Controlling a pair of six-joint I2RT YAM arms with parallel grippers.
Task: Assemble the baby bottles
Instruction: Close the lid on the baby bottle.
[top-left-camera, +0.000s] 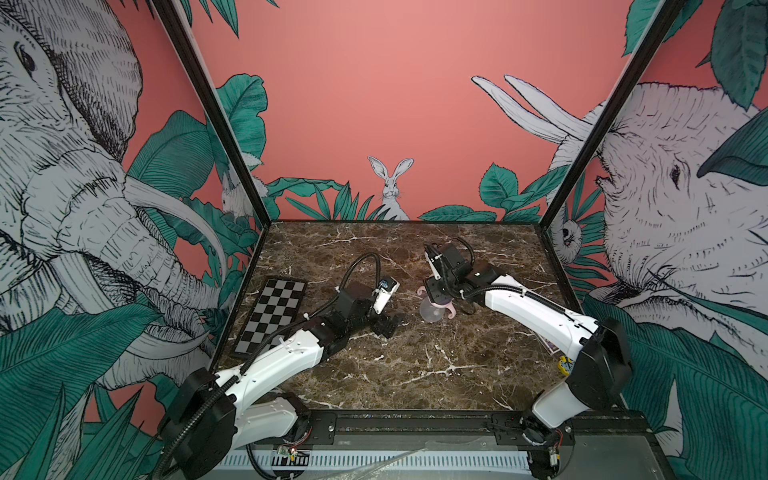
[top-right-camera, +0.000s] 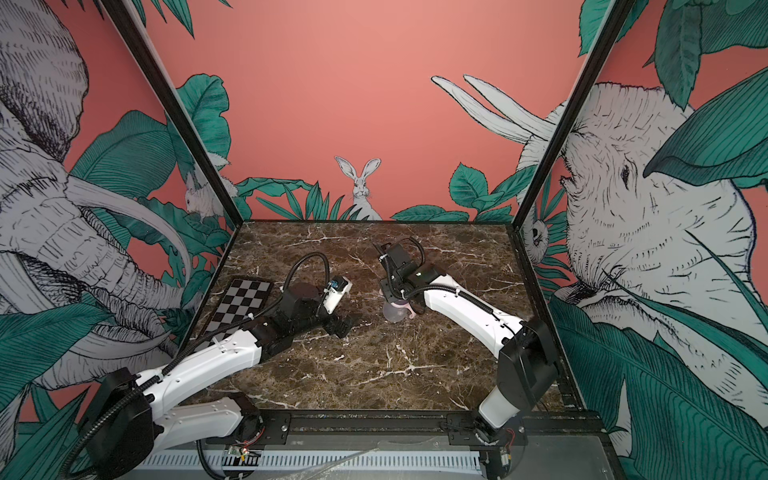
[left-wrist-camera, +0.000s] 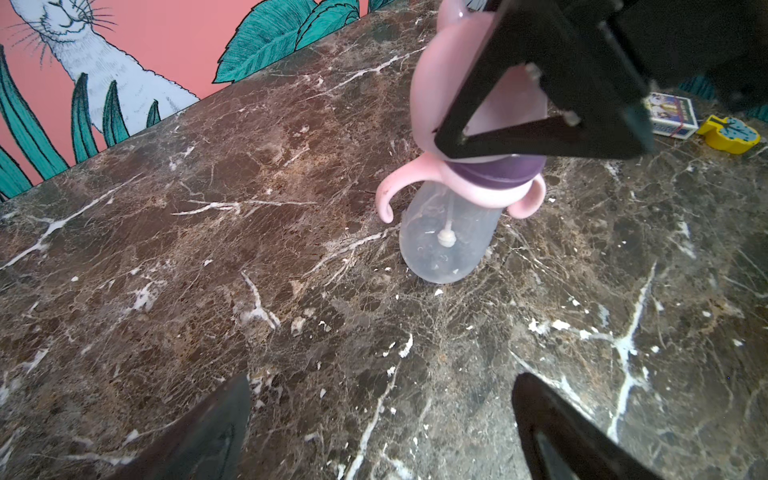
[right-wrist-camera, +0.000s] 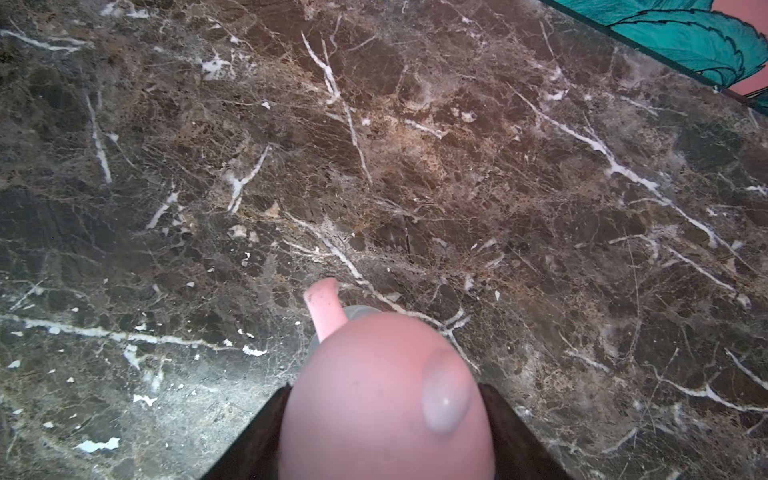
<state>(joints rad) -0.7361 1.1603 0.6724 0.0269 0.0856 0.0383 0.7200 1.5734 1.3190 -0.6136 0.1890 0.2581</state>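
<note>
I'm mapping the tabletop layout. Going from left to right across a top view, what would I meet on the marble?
checkerboard → left end effector → baby bottle → yellow clock toy

Soft, even light, with only faint shadows on the marble table. Both top views bow only little at the left and right frame edges. The pink cap, close to the lens, is out of focus in the right wrist view

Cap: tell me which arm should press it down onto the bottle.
Right. The right gripper grips the cap from both sides, directly over the collar of the upright bottle. The left gripper is open, empty and apart from the bottle.
</note>
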